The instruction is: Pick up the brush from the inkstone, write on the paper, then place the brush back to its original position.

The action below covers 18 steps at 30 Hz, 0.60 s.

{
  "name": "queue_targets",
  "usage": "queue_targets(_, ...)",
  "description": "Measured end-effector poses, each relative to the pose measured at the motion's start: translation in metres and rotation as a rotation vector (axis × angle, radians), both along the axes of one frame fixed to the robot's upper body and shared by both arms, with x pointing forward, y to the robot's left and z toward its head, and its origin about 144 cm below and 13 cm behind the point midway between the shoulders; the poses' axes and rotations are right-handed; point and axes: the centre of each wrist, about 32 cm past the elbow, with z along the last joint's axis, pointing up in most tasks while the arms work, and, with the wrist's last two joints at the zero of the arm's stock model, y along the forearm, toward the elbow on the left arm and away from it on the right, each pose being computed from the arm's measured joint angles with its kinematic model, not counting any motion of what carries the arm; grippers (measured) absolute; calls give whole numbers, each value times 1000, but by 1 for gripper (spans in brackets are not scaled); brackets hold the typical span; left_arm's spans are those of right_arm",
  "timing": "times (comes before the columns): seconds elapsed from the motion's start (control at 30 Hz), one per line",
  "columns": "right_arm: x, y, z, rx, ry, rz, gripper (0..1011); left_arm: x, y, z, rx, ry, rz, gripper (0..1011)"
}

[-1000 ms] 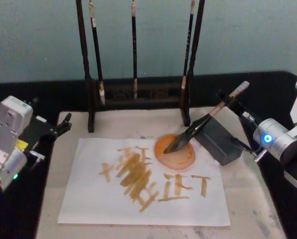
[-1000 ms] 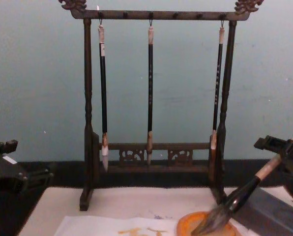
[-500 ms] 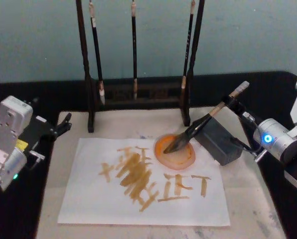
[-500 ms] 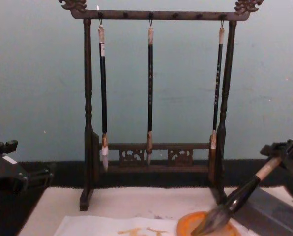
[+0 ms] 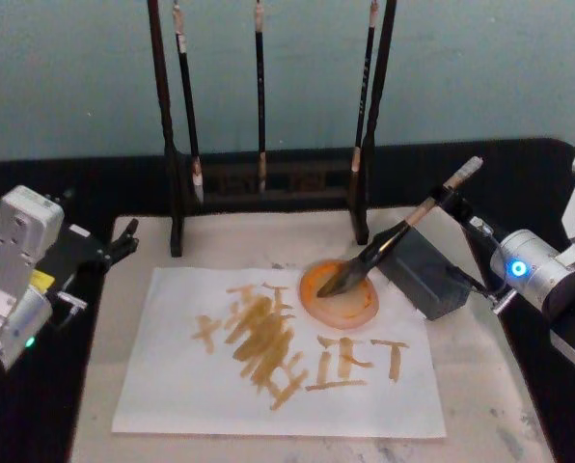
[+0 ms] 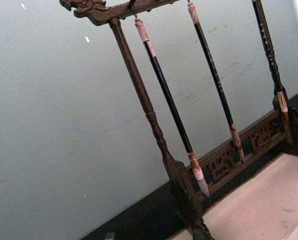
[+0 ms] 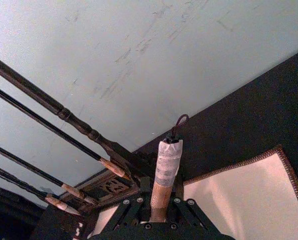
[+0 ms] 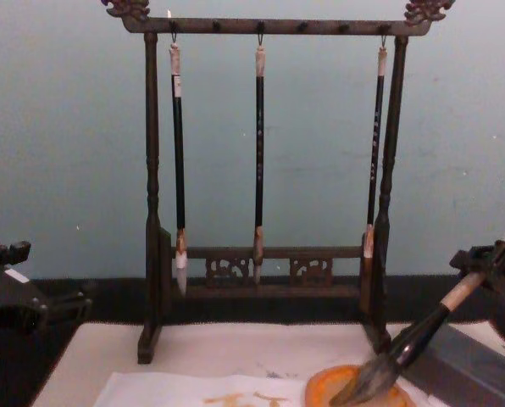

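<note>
The left hand (image 5: 125, 241) hangs over the dark worktop (image 5: 85, 183), its tip at the far left corner of the mat (image 5: 99, 371). It is spread open. The paper (image 5: 172, 386) lies flat on the mat, with bare strips of mat along its left, near and right edges. Orange-yellow strokes cover the paper's middle, while its margins are blank. Behind the paper, the rack (image 5: 162, 125) stands along the mat's far edge, and three slim brushes (image 5: 260, 96) hang clear of the paper. The inkstone (image 5: 365, 307) sits at the paper's far right corner, overlapping its edge. The brush (image 5: 384, 246) slants up to the right, with its bristles down in the inkstone. Its handle passes over the grey block (image 5: 427, 275), which lies just right of the dish. The right hand (image 5: 444, 201) pinches the handle near its top end, above the mat's far right area and close to the rack's right post.
</note>
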Motion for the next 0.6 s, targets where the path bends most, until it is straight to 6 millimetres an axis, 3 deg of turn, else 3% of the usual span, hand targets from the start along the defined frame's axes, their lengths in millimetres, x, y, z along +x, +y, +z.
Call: queue_targets(0.6,-1,3,13,20,-72,24,160,0,0,0,0,0,0,1010)
